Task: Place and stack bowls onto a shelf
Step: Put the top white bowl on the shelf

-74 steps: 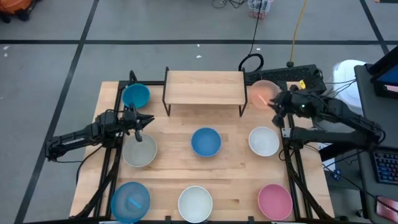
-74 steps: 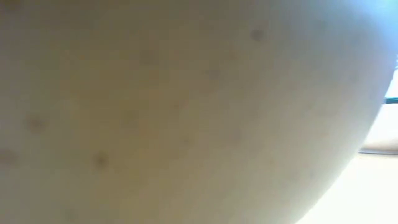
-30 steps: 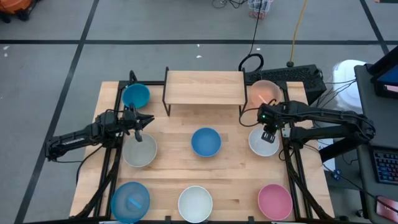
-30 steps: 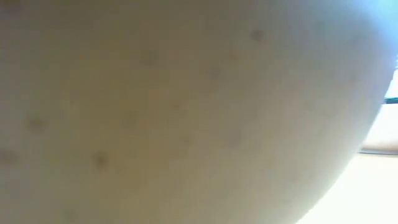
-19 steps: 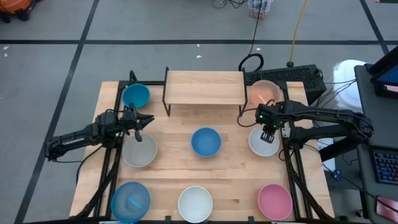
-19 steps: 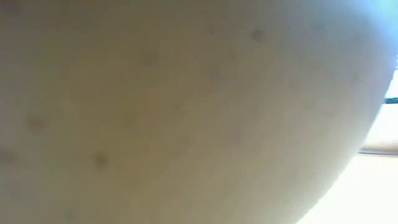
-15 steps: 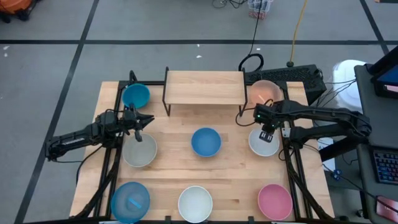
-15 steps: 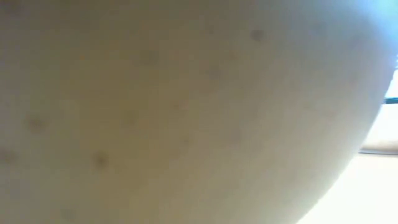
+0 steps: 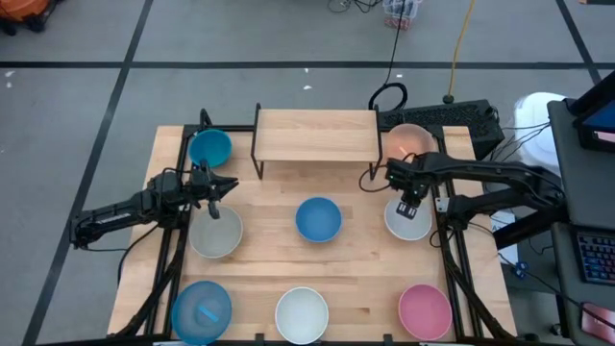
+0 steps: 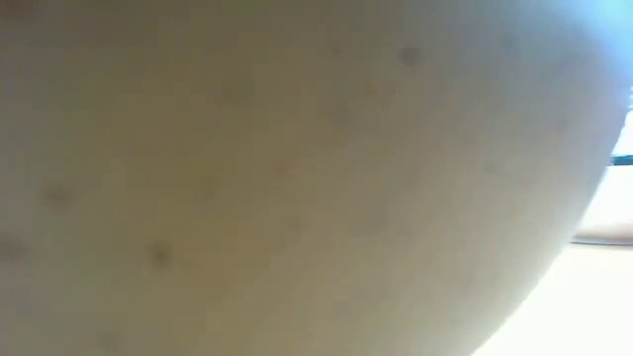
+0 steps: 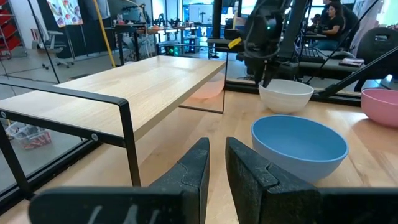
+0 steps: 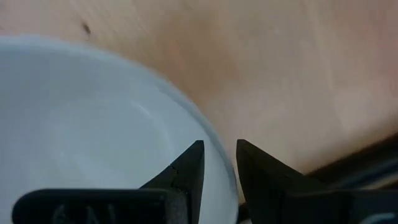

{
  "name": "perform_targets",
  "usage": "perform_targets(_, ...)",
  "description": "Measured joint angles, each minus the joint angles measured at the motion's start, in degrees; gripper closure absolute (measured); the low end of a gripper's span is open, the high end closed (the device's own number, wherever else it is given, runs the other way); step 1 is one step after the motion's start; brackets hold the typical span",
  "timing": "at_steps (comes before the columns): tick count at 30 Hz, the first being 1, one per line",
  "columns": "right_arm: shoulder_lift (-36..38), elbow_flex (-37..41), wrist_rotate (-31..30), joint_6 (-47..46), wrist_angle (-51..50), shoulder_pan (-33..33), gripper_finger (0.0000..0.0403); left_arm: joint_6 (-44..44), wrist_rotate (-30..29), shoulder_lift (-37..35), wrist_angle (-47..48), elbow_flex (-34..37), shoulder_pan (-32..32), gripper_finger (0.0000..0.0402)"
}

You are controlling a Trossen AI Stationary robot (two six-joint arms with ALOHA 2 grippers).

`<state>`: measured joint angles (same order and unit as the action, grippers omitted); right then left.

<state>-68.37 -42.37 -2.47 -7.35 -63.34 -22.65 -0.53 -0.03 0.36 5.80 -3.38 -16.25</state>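
Observation:
The wooden shelf stands at the far middle of the table with nothing on it. Eight bowls rest upright on the tabletop: blue, peach, grey-beige, blue, white, light blue, white and pink. My right gripper is down at the right-hand white bowl's far rim, slightly open around it. My left gripper waits slightly open above the table, just beyond the grey-beige bowl, facing the shelf. My right gripper comes from above, pointing down, onto the white bowl's far rim. One finger is inside the bowl and one outside, with the rim running between them. The bowl still sits flat on the table.
The low view is filled by the wall of the near white bowl, which hides everything behind it. The shelf's black legs stand close to my right gripper. Black frame rails run along the table's left and right edges.
My right gripper has moved from beside the peach bowl toward the table's near edge and slightly left, and come down over the white bowl's far rim. No bowl has shifted.

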Motion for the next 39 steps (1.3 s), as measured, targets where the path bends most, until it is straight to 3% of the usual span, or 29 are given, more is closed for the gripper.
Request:
perform_targets(5,-2.4,0.0,-0.2,0.0,-0.3,-0.6,0.0324,0.0,0.0,0.0,0.0,0.0,0.0,0.0344)
perform_targets(11,-2.9,0.0,0.7,0.1,-0.3,-0.6,0.0392,0.0,0.0,0.0,0.0,0.0,0.0,0.0344)
perform_targets(20,-2.5,-2.1,1.1,2.3,-0.2,-0.5,0.0401,0.0,0.0,0.0,0.0,0.0,0.0,0.0344)
perform_targets(30,-1.5,-19.1,-3.7,4.3,-0.6,0.3,0.0402,0.3,0.0,0.0,0.1,0.0,0.0,0.0344)
perform_targets(39,-1.5,-35.1,-3.8,10.2,-1.1,1.0,0.0402,0.1,0.0,0.0,0.2,0.0,0.0,0.0344)
